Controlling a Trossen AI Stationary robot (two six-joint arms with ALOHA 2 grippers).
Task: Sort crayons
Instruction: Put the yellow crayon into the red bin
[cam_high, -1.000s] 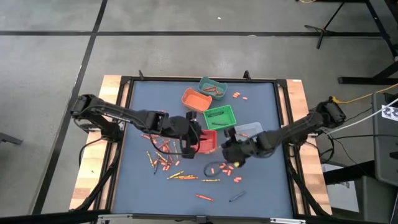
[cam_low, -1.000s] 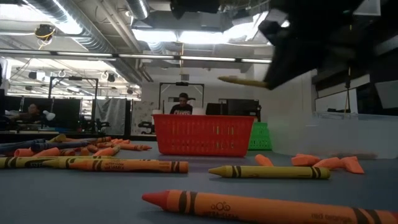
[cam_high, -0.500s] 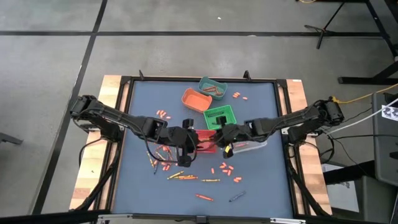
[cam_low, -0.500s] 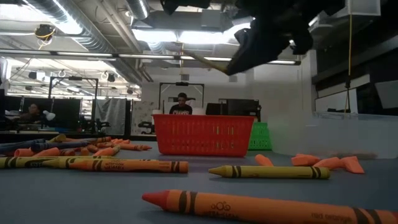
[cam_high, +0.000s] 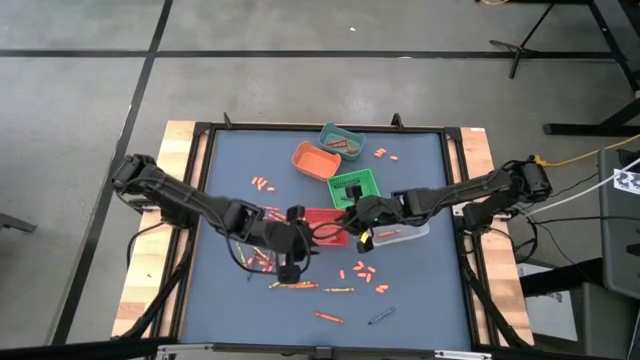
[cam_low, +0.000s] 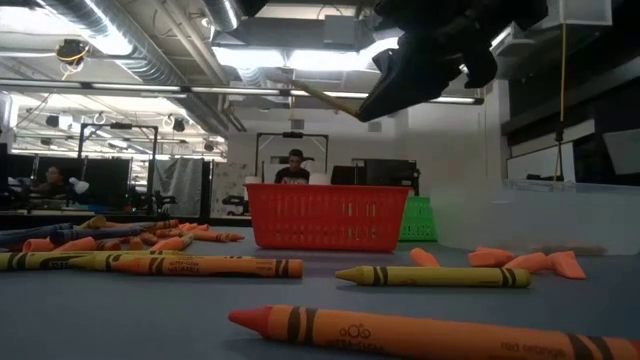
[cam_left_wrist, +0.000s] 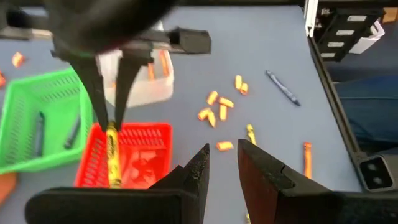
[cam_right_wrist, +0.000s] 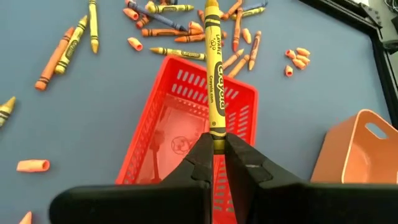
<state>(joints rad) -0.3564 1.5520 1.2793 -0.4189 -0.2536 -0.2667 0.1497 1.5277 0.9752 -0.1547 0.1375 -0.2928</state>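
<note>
My right gripper (cam_high: 352, 215) hangs over the red bin (cam_high: 325, 225), shut on a yellow crayon (cam_right_wrist: 214, 81). The left wrist view shows that gripper (cam_left_wrist: 111, 118) with the crayon (cam_left_wrist: 113, 158) above the bin's inside. My left gripper (cam_high: 292, 268) hovers open, nothing between its fingers (cam_left_wrist: 222, 155), over loose crayons (cam_high: 265, 255) near the table's middle left. Orange stubs (cam_high: 365, 275) and more crayons (cam_low: 190, 266) lie flat on the blue mat. My right gripper pinches the yellow crayon between its two fingers near one end (cam_right_wrist: 216, 134). The crayon runs on past the fingertips in line with them. The fingers slant downward from the table's right side. The crayon is lifted clear, its free end (cam_right_wrist: 211, 6) above the red bin.
A green bin (cam_high: 353, 186), an orange bin (cam_high: 315, 160) and a teal bin (cam_high: 340, 140) stand beyond the red one; a clear bin (cam_high: 405, 225) sits under my right arm. A dark crayon (cam_high: 380, 316) lies near the front. A person sits in the room behind (cam_low: 292, 168).
My right gripper has carried the yellow crayon toward the table's left and far side, from beside the stubs to above the red bin, and has tipped it. My left gripper has moved from the red bin toward the near edge, over the loose crayons.
</note>
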